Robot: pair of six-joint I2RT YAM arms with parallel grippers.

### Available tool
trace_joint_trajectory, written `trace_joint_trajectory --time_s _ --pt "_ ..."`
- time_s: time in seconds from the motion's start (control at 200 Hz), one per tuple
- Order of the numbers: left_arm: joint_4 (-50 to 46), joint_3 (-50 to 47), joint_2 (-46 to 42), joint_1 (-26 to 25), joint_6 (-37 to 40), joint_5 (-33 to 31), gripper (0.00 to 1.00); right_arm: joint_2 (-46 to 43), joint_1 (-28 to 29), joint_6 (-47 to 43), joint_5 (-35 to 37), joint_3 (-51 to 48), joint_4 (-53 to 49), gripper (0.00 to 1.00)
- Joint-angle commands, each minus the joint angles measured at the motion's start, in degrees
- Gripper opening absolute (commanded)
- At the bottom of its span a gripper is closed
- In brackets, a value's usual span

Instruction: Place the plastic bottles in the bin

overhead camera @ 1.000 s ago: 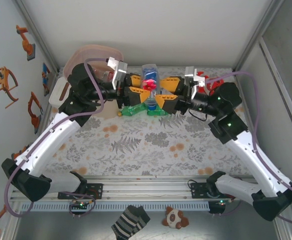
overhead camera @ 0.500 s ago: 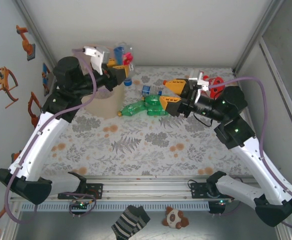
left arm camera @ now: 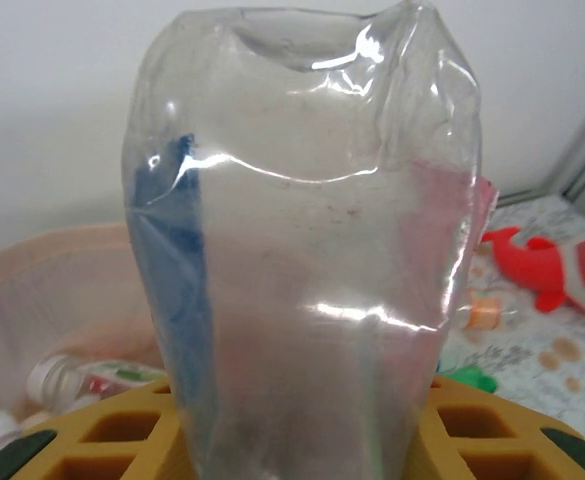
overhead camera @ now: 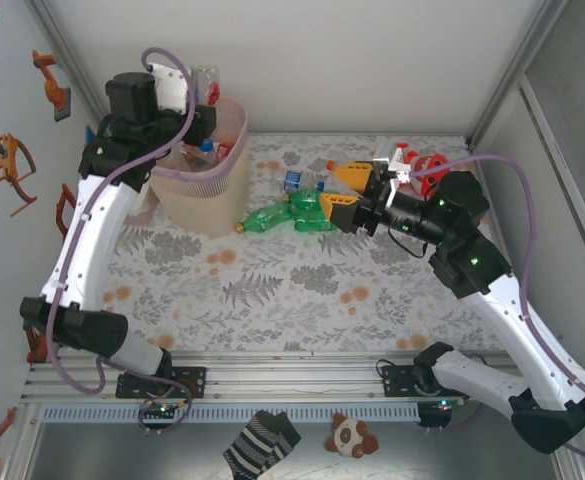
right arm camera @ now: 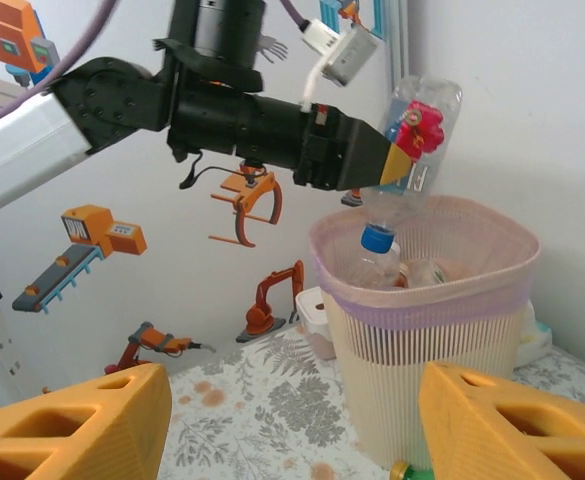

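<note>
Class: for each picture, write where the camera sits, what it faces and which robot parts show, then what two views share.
Top external: above and behind the bases, looking down on the table; left arm and right arm show.
Left wrist: on the left arm, facing the clear bottle held in the left pincer; its yellow fingers show.
Right wrist: high over the table, facing the bin; open right pincer and left arm show.
Shared: both wrist views show that bottle and bin.

A red plush toy with a white toothy mouth lies at the far right corner of the leaf-patterned counter; beyond its near edge lie a striped sock and a small brown-and-white plush.
</note>
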Motion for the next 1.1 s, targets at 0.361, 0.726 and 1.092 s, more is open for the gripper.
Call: trace_joint_trajectory --time_s 0.361,0.726,1.092 --pt "-23.64 23.44 18.49 1.76 14.54 -16.38 0.41 -0.92 0.32 -2.56 1.39 2.62 -1.72 0.66" --pt "-27.98 28.88 28.04 2.20 22.27 -28.30 0.41 -1.77 0.31 -2.50 1.35 2.57 -2.57 0.66" --pt "-32.30 26.89 31.45 5.77 18.21 -27.62 0.41 -2.92 0.30 -2.42 2.09 1.56 -2.80 0.66"
